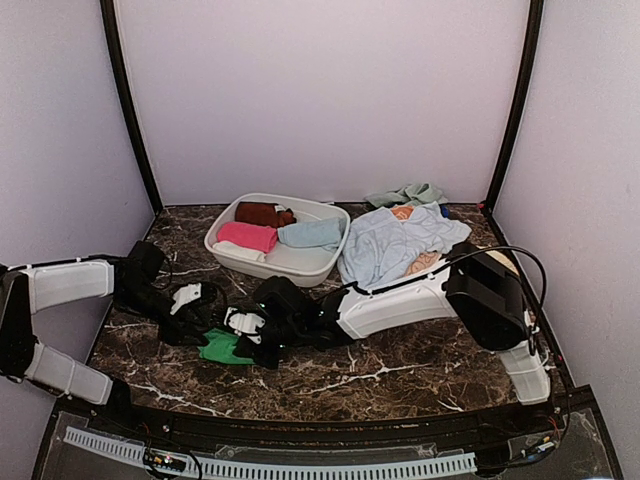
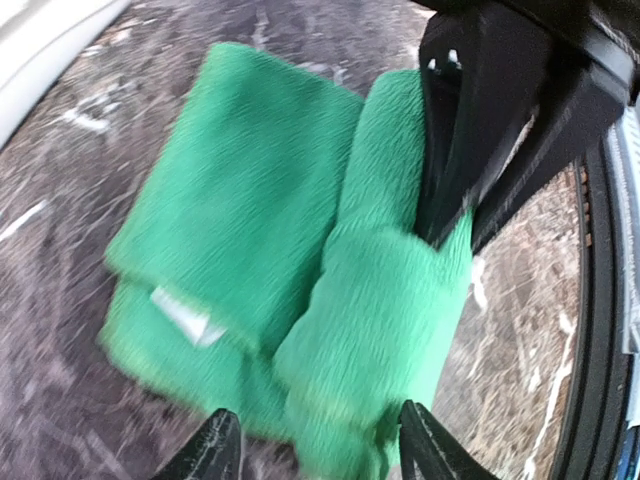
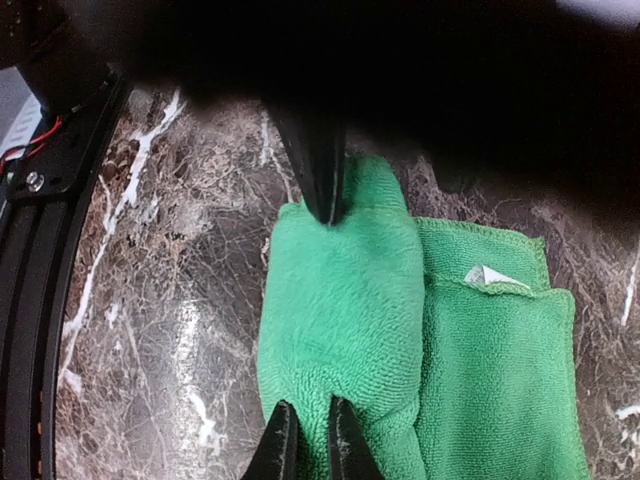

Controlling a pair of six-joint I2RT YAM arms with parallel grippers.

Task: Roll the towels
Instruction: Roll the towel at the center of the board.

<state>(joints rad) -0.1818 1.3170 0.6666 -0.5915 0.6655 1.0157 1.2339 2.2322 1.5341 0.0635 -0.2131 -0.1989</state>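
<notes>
Limpness is probably ruling: the bright green terry towel (image 3: 340, 330) is lying half-rolled on the dark marble table (image 3: 160, 330). Your right gripper (image 3: 308, 405) is pinching the roll; your left gripper (image 2: 318, 412) is half open. Be holding both roll ends.

- The left wrist view is smeared throughout. The left gripper (image 2: 318, 447) shows only two fingertips, cut off by the bottom edge, which also crops the near end of the bright green terry towel (image 2: 240, 200).
- In the right wrist view the top is black shadow that swallows all but one finger of the left gripper. The right gripper (image 3: 312, 440) and the towel both run off the bottom edge.
- From above, both grippers cover the towel, leaving one near-left patch. Their jaws cannot be made out there.
- A peach printed cloth (image 1: 424, 262) shows only as slivers under a rumpled pale blue cloth (image 1: 390, 245).
</notes>
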